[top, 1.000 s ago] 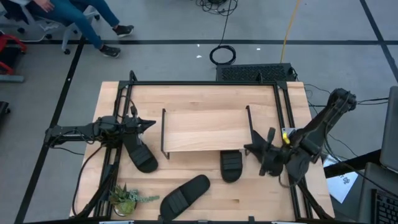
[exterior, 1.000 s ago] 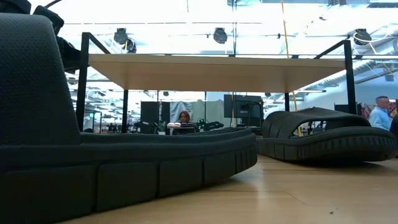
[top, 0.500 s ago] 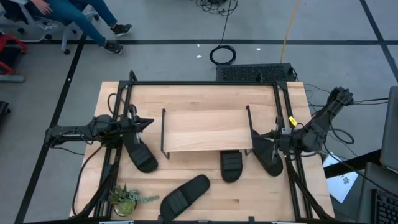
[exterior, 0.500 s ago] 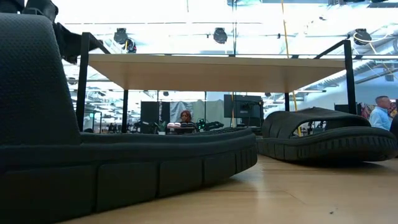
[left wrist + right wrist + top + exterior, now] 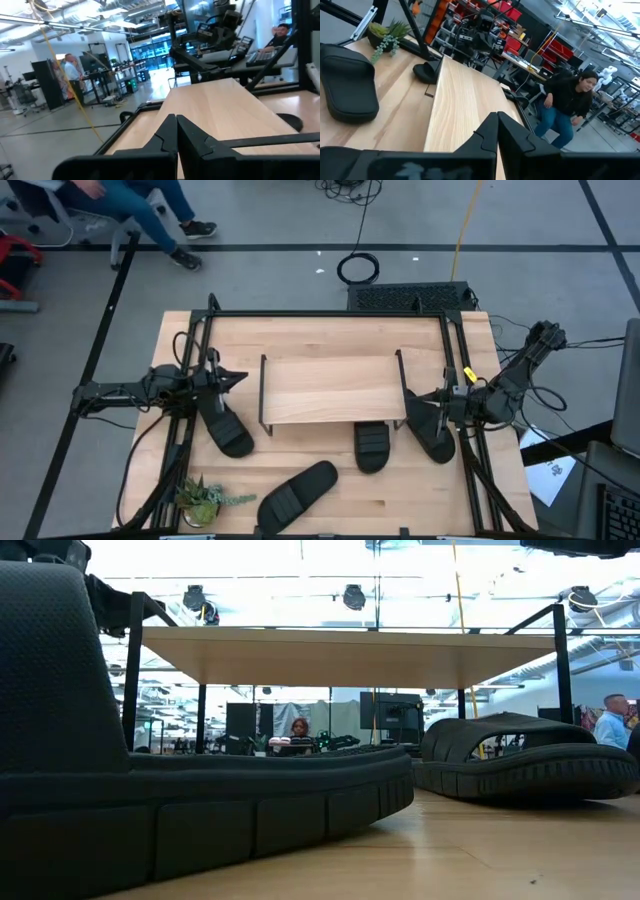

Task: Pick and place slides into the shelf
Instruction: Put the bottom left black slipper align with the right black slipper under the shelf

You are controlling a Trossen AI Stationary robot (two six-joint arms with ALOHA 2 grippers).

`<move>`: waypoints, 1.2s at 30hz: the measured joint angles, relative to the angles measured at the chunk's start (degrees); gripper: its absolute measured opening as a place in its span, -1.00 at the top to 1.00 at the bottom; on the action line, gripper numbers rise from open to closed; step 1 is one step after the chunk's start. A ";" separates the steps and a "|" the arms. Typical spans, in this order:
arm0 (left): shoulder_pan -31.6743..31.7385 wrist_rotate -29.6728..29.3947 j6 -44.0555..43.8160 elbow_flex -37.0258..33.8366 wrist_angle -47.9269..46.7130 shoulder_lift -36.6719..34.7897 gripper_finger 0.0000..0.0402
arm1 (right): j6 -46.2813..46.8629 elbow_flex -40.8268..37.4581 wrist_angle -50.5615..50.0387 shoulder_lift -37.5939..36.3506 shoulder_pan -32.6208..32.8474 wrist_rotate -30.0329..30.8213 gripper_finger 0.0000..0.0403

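Shelf: the shelf stands mid-bench, its light plank running left to right.
Left slide: a slide lies left of the shelf, long axis slanted, upper end under the left tool.
Middle slide: a slide sits at the shelf's front edge, long axis front to back, its far end hidden under the plank.
Front slide: a slide lies diagonally near the bench's front edge, beside a small plant.
Right slide: a slide lies just right of the shelf, partly covered by the right tool.
Left tool: fingers pressed together, nothing between them.
Right tool: fingers together, gripping nothing.
Low view: the front slide fills the foreground, cut off at the left.
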 joint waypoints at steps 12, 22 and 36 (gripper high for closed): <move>-10.86 10.58 2.55 4.26 3.59 6.70 1.00 | -0.21 0.00 0.00 -0.01 0.00 0.00 1.00; -29.58 -6.46 5.80 20.05 -4.67 27.10 1.00 | -0.09 0.00 -0.02 -0.02 0.00 0.00 1.00; -45.58 -27.16 0.80 33.73 1.68 64.93 1.00 | 1.50 -0.13 -0.38 0.20 0.00 -0.11 1.00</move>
